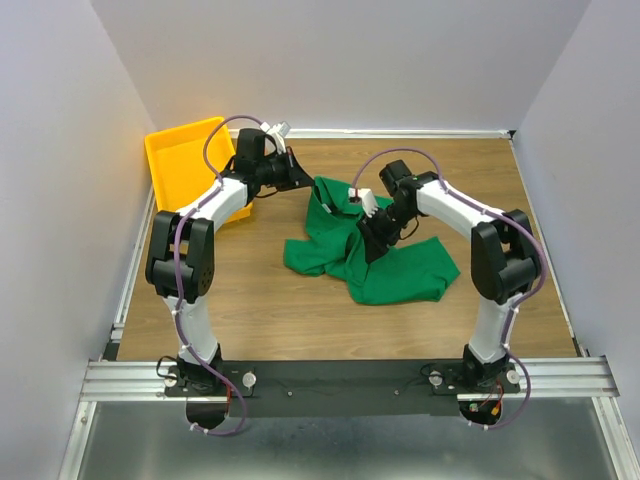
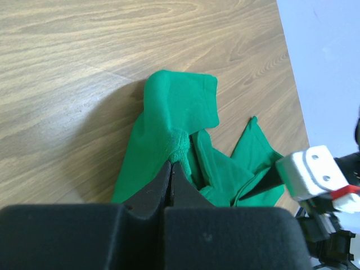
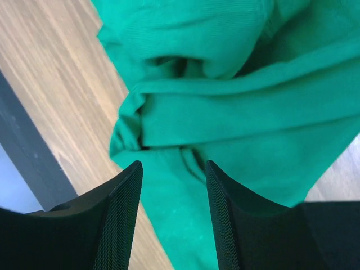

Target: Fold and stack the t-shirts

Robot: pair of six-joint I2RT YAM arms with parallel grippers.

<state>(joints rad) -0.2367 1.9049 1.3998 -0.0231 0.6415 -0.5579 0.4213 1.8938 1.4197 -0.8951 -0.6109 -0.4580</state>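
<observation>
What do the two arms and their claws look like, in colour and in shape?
The left arm and the right arm: white links, black joints, a purple cable looping along each. The left claw and the right claw: black, tapered fingers; the right one's look finely textured.

Right wrist view: t-shirt (image 3: 236, 118) runs off frame at 12 and 3 o'clock; full outline not determinable. Left wrist view: its 6 o'clock portion hidden behind left gripper (image 2: 171, 171). Top view: left arm covers yellow bin (image 1: 185, 165) at 3 o'clock.
</observation>
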